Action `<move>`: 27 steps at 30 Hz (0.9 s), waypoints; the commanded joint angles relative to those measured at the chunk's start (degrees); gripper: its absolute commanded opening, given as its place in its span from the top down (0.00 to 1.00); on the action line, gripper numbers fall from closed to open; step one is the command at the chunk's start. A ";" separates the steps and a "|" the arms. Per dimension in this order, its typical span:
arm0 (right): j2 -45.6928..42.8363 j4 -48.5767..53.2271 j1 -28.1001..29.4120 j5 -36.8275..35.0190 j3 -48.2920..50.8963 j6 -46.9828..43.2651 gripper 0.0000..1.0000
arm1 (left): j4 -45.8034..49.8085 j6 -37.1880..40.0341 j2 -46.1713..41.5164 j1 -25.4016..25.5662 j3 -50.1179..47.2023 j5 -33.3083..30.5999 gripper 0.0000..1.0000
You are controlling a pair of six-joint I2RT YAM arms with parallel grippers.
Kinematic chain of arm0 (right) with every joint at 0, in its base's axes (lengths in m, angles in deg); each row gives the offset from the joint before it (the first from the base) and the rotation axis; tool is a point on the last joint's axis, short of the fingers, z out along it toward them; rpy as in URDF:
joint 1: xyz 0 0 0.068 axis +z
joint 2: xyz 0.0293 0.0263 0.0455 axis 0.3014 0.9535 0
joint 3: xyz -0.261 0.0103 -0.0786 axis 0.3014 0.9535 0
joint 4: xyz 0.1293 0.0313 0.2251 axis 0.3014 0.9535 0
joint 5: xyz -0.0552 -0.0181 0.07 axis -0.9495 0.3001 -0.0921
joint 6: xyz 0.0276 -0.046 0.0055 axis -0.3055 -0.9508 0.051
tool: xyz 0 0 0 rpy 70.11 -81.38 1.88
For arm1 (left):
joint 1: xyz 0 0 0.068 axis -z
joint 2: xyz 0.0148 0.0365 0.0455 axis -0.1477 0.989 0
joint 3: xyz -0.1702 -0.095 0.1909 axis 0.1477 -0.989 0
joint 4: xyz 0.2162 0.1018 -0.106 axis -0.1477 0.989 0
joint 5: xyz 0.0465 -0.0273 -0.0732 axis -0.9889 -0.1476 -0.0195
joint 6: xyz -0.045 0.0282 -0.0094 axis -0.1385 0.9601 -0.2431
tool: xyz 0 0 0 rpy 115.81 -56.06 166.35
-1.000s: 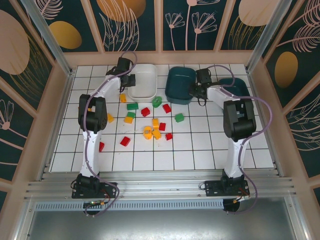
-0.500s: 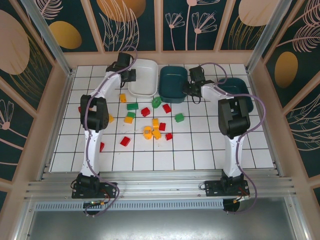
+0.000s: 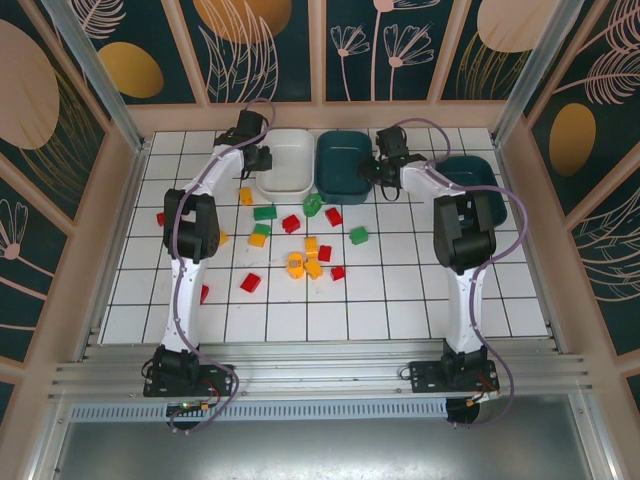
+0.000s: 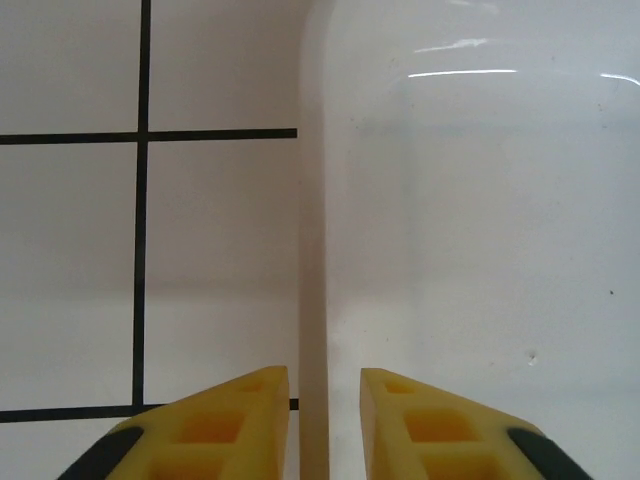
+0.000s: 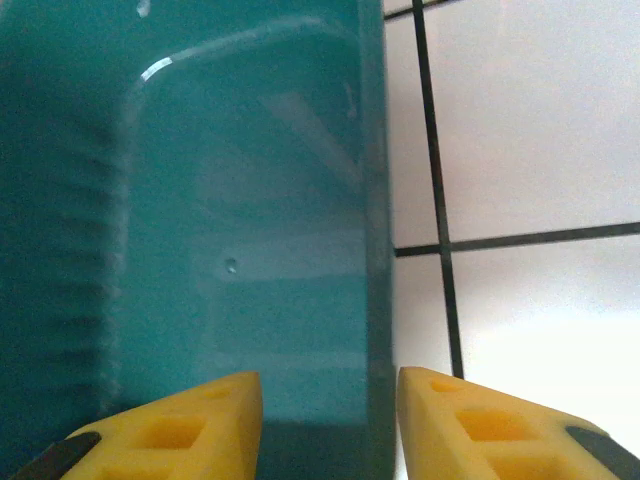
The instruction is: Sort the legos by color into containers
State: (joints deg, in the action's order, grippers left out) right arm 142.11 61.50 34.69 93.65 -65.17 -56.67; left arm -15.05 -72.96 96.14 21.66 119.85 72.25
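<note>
At twelve o'clock on the table (image 3: 450,290), left jaws straddle the rim of the white bin (image 4: 470,250), right jaws the wall of the middle teal bin (image 5: 240,200), both slightly parted. Legos (image 3: 291,223) lie scattered toward six o'clock. A crooked lift-off could snag a rim and drag a bin.

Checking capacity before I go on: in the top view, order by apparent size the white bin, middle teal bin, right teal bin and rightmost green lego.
Largest, alike, unranked: white bin and middle teal bin.
Then, unsure: right teal bin, partly hidden by the right arm.
Smallest by far: rightmost green lego.
</note>
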 commanded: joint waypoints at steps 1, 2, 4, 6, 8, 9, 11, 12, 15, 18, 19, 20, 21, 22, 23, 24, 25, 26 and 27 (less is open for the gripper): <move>-0.61 1.86 -0.33 0.45 -3.51 -0.66 0.52 | 2.46 -0.04 0.46 0.06 2.56 -0.42 0.65; -1.13 2.19 -0.42 0.23 -3.81 -0.80 0.50 | 2.88 -0.12 0.41 0.06 3.19 -0.18 0.62; -2.63 2.95 -0.86 -0.70 -4.39 -1.35 0.47 | 3.51 -0.39 0.11 0.01 4.64 0.68 0.54; -4.90 4.01 -1.85 -2.32 -4.40 -1.97 0.44 | 3.53 -0.82 -0.99 -0.04 5.50 1.53 0.49; -7.48 4.93 -3.67 -4.96 -2.76 -2.49 0.41 | 3.38 -1.43 -2.63 -0.02 5.81 3.02 0.45; -9.17 5.29 -5.07 -6.45 -0.95 -3.07 0.40 | 3.28 -1.78 -3.82 0.03 5.72 4.02 0.45; -12.26 5.64 -8.34 -10.12 3.13 -4.34 0.38 | 2.92 -2.42 -6.83 -0.03 4.27 5.64 0.44; -13.86 5.95 -10.26 -11.55 5.50 -4.91 0.37 | 2.06 -2.98 -9.17 0.04 2.05 6.23 0.44; -17.90 5.82 -15.12 -15.23 12.06 -6.48 0.35 | -4.78 -5.83 -19.09 0.01 -11.51 8.51 0.44; -20.31 5.08 -17.79 -15.26 17.48 -8.83 0.33 | -18.04 -10.60 -33.39 0.04 -32.57 13.85 0.40; -20.22 5.12 -18.24 -14.04 18.40 -9.33 0.32 | -21.85 -12.46 -37.25 0.03 -38.88 15.52 0.39; -20.03 4.97 -18.58 -12.17 19.41 -9.98 0.33 | -25.77 -13.90 -41.43 0.03 -45.27 17.40 0.38; -19.74 4.49 -18.66 -10.90 20.35 -10.47 0.32 | -28.61 -15.47 -45.54 0.02 -51.40 18.38 0.36; -19.49 4.09 -18.69 -10.02 20.99 -10.72 0.33 | -30.93 -16.91 -48.56 0.03 -56.18 19.05 0.35; -19.12 3.53 -18.66 -8.54 21.74 -11.05 0.33 | -33.22 -18.18 -51.71 0.07 -61.40 20.21 0.34; -18.70 3.13 -18.66 -7.74 22.17 -11.26 0.34 | -34.55 -19.38 -54.18 0.10 -65.79 21.06 0.34; -18.40 2.89 -18.65 -7.71 22.51 -11.29 0.36 | -34.77 -20.10 -56.33 0.05 -68.77 21.48 0.34; -18.05 2.31 -18.53 -6.17 22.96 -11.31 0.37 | -35.18 -20.89 -58.65 0.10 -72.16 21.83 0.34; -17.80 1.74 -18.37 -5.62 23.33 -11.35 0.39 | -35.86 -21.75 -60.49 0.08 -75.30 22.37 0.34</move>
State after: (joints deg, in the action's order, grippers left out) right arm 123.31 65.35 15.82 84.71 -42.87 -66.42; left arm -44.76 -89.55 37.63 21.68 51.46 90.61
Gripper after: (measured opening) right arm 0.615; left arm 0.659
